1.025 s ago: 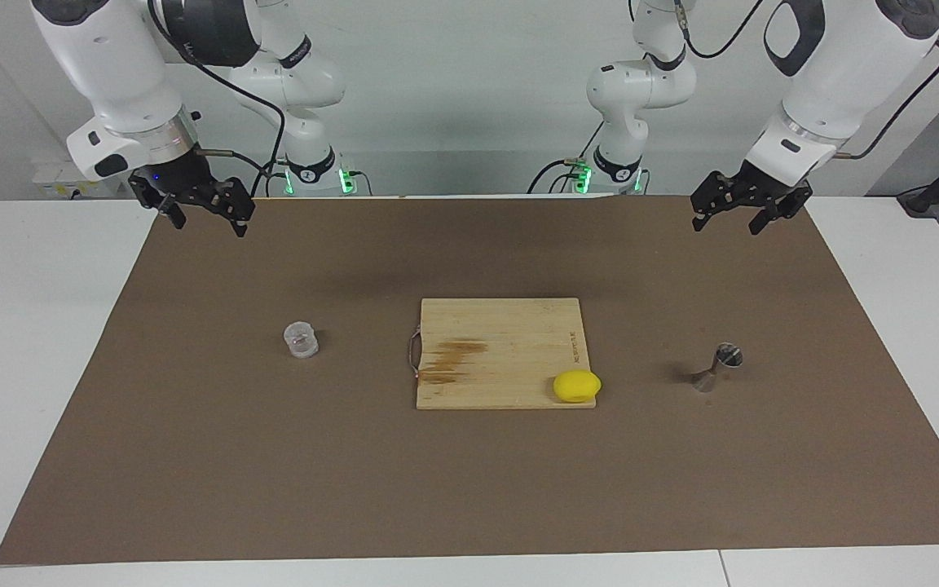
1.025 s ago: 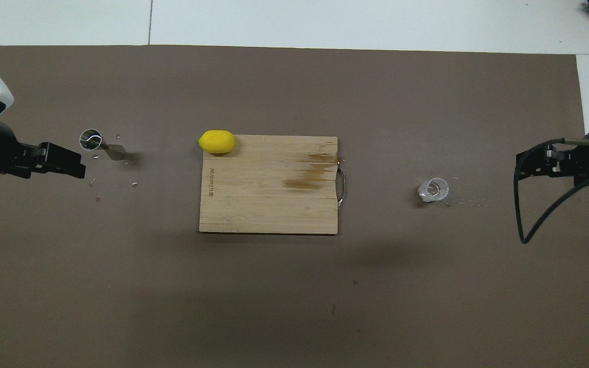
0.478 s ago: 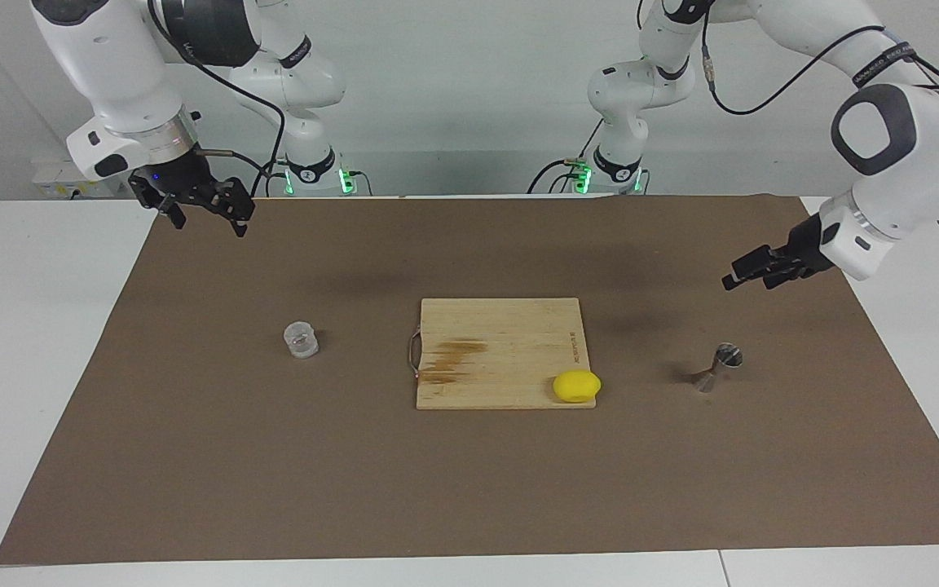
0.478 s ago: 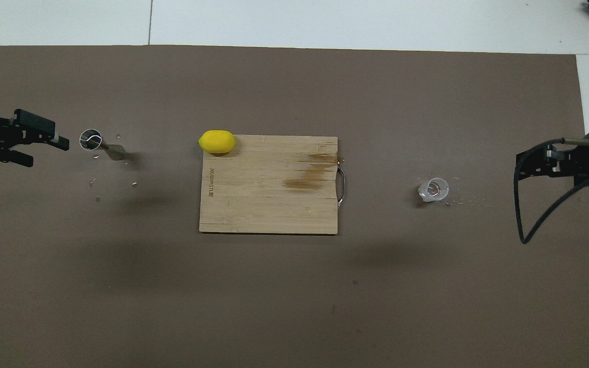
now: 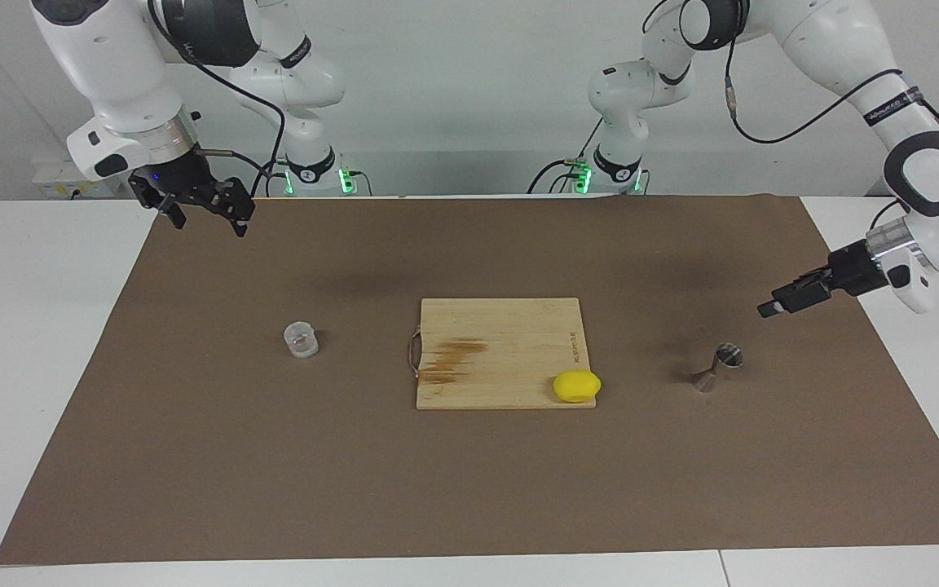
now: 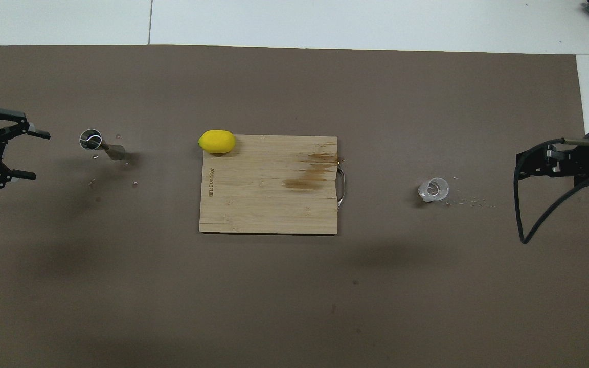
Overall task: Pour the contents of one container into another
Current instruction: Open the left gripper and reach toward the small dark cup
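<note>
The left gripper [image 6: 36,156] no longer hangs high at the robots' edge of the brown mat [image 5: 469,489]; its arm swings out and down toward its own end of the table, and the gripper now sits low, tilted, fingers spread wide and pointing at the steel jigger [image 6: 99,145], just beside it but apart from it.

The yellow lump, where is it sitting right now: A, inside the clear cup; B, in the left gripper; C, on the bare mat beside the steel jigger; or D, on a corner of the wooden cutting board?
D: the yellow lump rests on the corner of the cutting board toward the left arm's end, apart from the clear cup, the jigger and the open left gripper.
</note>
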Available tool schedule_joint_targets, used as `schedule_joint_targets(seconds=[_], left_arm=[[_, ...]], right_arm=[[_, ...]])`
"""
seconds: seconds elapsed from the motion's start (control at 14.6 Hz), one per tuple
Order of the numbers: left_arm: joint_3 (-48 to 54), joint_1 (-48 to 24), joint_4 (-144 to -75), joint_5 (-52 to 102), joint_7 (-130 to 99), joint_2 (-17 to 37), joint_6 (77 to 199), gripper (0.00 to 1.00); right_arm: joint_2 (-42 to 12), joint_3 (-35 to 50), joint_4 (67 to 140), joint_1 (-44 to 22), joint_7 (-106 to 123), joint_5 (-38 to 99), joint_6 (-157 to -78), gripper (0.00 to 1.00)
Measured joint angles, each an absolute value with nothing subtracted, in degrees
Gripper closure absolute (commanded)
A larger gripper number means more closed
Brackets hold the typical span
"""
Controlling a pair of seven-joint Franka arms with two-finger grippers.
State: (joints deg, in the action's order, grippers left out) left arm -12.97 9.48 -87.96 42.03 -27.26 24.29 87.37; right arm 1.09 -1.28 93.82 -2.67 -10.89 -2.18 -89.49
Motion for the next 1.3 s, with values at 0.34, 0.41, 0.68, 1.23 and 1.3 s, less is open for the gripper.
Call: schedule_joint_targets(seconds=[0.34,0.41,0.68,1.23,1.3], left_arm=[[-13.2,9.5,-93.0,51.9,-49.2,24.8,90.6,0.00],[-13.3,9.5,-94.5,54.1,-50.6,24.8,91.3,0.00],[-13.3,9.5,-99.5,63.2,-52.1,24.7,93.4,0.00],[-13.3,11.6,-102.0,72.5,-52.5,26.7,94.3,0.00],[-13.1,11.6,-102.0,73.4,-52.4,27.0,94.5,0.00]], right_arm=[[1.1,-1.3,93.8,-2.7,-10.9,-2.2,-89.5,0.00],[1.1,-1.3,93.8,-2.7,-10.9,-2.2,-89.5,0.00],[1.1,-1.3,93.8,-2.7,-10.9,-2.2,-89.5,0.00],[1.1,-1.3,93.8,-2.7,-10.9,-2.2,-89.5,0.00],[1.1,-1.3,93.8,-2.7,-10.9,-2.2,-89.5,0.00]])
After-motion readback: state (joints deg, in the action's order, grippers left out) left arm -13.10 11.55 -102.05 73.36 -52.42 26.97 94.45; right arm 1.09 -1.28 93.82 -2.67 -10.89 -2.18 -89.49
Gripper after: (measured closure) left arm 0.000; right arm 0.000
